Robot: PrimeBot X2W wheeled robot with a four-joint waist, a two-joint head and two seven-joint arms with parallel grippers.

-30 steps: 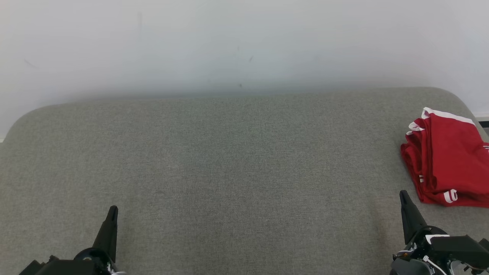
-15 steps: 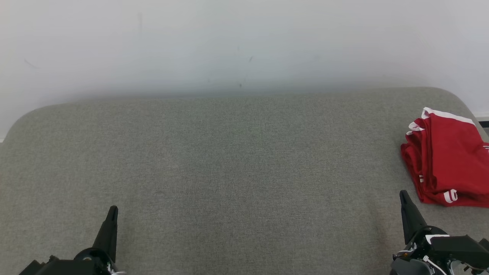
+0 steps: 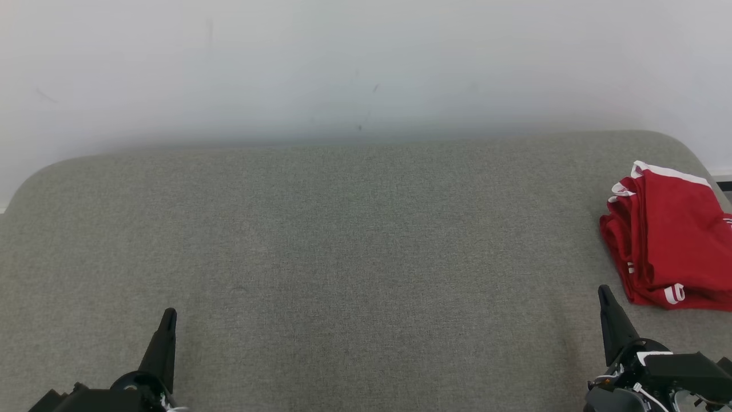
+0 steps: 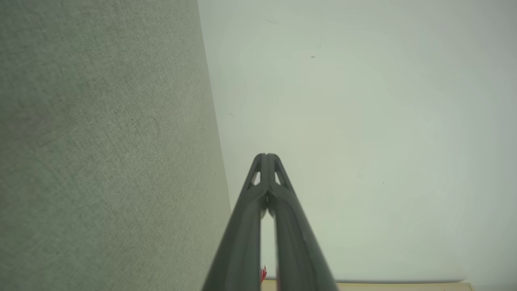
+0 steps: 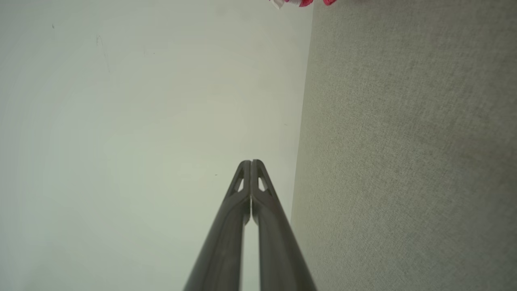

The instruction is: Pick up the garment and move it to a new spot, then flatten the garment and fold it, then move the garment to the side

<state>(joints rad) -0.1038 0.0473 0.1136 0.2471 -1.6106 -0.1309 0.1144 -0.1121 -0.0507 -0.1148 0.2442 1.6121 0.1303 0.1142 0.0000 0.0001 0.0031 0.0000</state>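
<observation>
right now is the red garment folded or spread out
Folded: the red garment sits in a compact layered bundle, not spread flat.

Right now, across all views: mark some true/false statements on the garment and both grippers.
1. The garment lies at the right edge of the grey surface. True.
2. The left gripper holds the garment. False: it is shut on nothing, at the lower left of the head view, far from the garment.
3. The right gripper is shut. True.
4. The garment is spread flat in the middle. False: it sits bunched in folds on the right.
5. The garment is red with white trim. True.
</observation>
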